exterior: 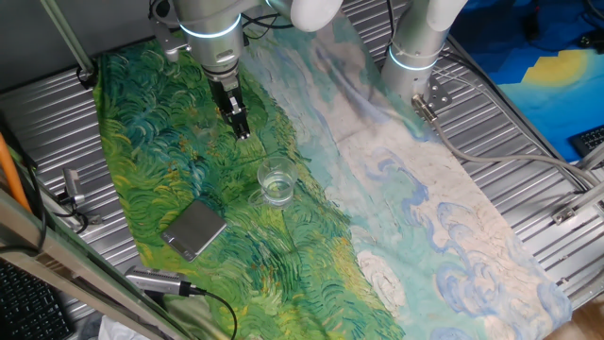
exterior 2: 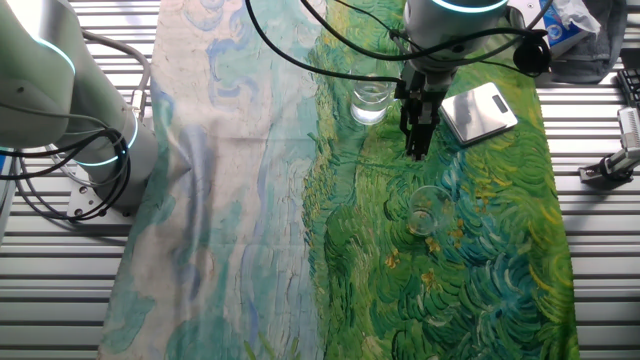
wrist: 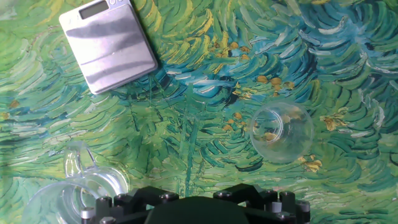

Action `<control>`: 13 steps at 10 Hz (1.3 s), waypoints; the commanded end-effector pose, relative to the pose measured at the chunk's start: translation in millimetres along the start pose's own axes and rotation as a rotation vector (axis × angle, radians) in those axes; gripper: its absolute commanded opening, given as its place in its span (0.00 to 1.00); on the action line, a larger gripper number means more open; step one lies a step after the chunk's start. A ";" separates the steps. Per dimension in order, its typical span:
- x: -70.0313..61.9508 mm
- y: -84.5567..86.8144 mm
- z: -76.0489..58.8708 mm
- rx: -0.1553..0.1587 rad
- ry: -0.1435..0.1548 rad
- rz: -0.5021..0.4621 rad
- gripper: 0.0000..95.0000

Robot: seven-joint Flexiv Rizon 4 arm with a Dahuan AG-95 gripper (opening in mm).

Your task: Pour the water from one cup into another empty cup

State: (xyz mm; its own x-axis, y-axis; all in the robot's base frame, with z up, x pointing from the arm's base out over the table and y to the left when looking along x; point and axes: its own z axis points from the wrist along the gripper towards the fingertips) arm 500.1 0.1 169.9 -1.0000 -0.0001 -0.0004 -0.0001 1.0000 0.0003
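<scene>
The desk [exterior: 528, 142] is ribbed metal, and a painted cloth [exterior: 311, 189] of green, blue and cream swirls covers most of its middle. The arm [exterior: 212, 28] reaches down over the green part of the cloth, its black tool [exterior: 242, 126] hanging above the fabric and touching nothing. In both fixed views the fingers look close together with nothing between them; the hand view shows only the tool's base at the bottom edge, so the gap itself cannot be judged there.

A grey flat square block [wrist: 109, 45] with a small display at one edge lies on the cloth, apart from the glassware.

A clear glass cup with a handle [exterior: 276, 184] stands upright across the tool from the block in one fixed view; in the hand view it sits at the lower left, just beside the tool's base. It holds the water.

The small clear glass cup [wrist: 281, 132], round and short, stands upright on the green swirls, well apart from the handled cup and on the other side of the tool from it.
</scene>
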 end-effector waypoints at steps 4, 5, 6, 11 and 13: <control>0.1 0.0 -0.2 -0.014 -0.009 -0.201 0.00; 0.1 0.0 -0.2 -0.014 -0.008 -0.202 0.00; 0.1 0.0 -0.2 -0.013 -0.006 -0.204 0.00; 0.1 0.0 -0.2 -0.018 -0.001 -0.213 0.00; 0.1 0.0 -0.2 -0.019 0.002 -0.194 0.00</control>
State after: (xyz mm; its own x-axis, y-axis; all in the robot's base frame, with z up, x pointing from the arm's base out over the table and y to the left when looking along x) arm 499.5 0.0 169.9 -0.9817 -0.1903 0.0000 -0.1903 0.9815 0.0186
